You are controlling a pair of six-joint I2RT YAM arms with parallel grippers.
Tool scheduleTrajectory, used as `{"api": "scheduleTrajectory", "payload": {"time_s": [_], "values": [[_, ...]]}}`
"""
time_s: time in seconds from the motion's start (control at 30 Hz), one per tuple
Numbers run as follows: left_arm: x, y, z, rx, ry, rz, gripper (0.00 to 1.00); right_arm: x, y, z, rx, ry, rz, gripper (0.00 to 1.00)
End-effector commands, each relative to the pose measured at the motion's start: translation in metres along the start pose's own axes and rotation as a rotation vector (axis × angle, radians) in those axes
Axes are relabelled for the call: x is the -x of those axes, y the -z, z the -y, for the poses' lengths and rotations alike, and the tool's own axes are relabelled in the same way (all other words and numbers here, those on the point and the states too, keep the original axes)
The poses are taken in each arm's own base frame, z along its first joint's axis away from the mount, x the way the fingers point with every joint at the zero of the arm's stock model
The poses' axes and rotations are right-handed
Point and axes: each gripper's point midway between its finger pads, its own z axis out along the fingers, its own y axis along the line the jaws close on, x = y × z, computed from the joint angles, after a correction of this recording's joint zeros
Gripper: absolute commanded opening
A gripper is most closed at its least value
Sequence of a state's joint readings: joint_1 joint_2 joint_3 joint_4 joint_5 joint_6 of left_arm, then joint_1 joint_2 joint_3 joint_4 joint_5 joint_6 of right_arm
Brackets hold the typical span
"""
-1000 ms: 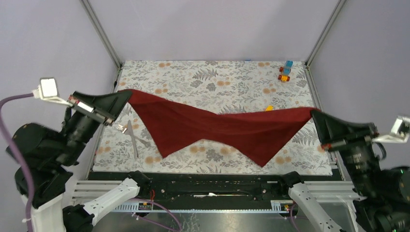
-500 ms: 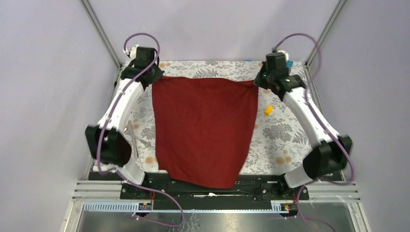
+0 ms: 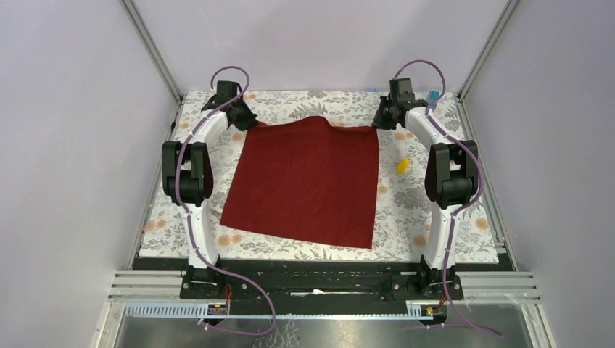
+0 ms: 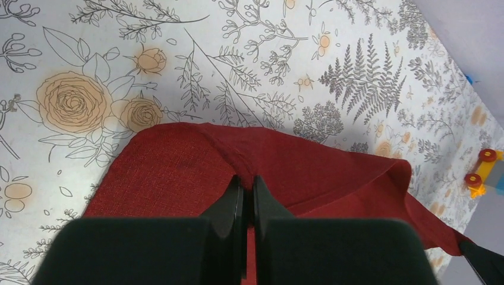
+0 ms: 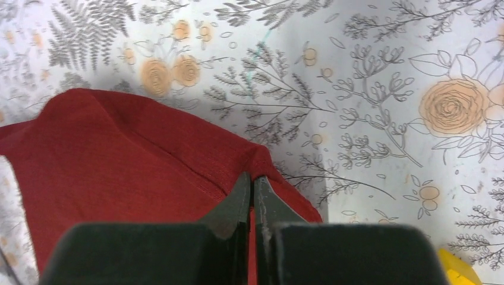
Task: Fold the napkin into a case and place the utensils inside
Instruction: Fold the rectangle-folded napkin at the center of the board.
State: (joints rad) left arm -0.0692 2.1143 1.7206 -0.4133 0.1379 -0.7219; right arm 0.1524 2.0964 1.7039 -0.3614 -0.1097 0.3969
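Across the floral worktop (image 3: pixel 420 210), spread maroon napkin (image 3: pixel 304 181) (far edge rumpled), far corners clamped by left gripper (image 4: pixel 246 184) and right gripper (image 5: pixel 252 181).

Fixed high behind the 2 arm bases, the top camera looks down and forward over the whole floral table (image 3: pixel 435 210). The 2 wrist cameras ride close above its far end, each sighting along its own fingers, left gripper (image 4: pixel 245 180) and right gripper (image 5: pixel 252 177). All 3 views share the napkin (image 3: pixel 304 181) at its far corners; a yellow block (image 5: pixel 454 267) shows in the top and right wrist views.
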Motion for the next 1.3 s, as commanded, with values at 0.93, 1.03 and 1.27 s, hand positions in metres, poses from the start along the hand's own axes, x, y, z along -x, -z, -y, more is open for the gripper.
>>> {"api": "scheduleTrajectory", "payload": {"time_s": [0.93, 1.03, 1.27], "values": [[-0.160, 0.184, -0.225, 0.658, 0.141, -0.177, 0.00, -0.284, 0.167, 0.004, 0.205, -0.053, -0.408, 0.00], [-0.160, 0.191, -0.225, 0.671, 0.159, -0.165, 0.00, -0.286, 0.171, 0.008, 0.194, -0.052, -0.401, 0.00], [-0.177, 0.197, -0.226, 0.669, 0.212, -0.197, 0.00, -0.298, 0.175, 0.018, 0.169, -0.059, -0.423, 0.00]]}}
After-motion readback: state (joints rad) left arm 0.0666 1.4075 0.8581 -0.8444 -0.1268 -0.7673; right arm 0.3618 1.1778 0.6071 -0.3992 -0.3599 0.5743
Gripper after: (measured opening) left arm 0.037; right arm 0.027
